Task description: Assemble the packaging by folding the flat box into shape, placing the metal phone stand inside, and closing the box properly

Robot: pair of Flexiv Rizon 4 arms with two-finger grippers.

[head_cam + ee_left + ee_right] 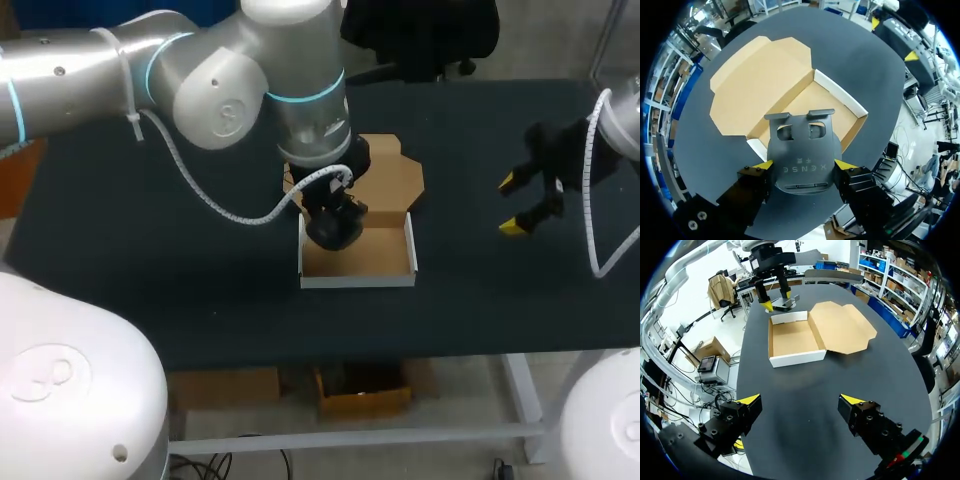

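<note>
While the left arm (200, 80) reaches across the dark table (150, 250) to the box (370, 250), its jaws are clamped on the metal phone stand (800, 160). The yellow fingertips (763, 164) press against the stand's two sides. The stand is dark grey, with two cut-outs and a small raised lip at the end that points toward the box.

In the left wrist view the stand hangs over the box's near corner, partly above the brown floor and partly above the white wall (840, 95). Whether it touches the box I cannot tell. From the right wrist view the stand (788, 301) sits at the box's far wall (789, 317), at the corner away from the lid.

The box stands folded into an open tray, white outside and brown inside. Its lid (395, 170) lies flat on the table, joined to the box's rear wall and spread open away from it. Nothing lies on the box's floor (792, 337).

The right arm (615, 130) is well apart from the box, off to the box's right side in the head view. Its jaws stand wide open and hold nothing, with both yellow fingertips (750, 399) above bare table and pointing toward the box.
</note>
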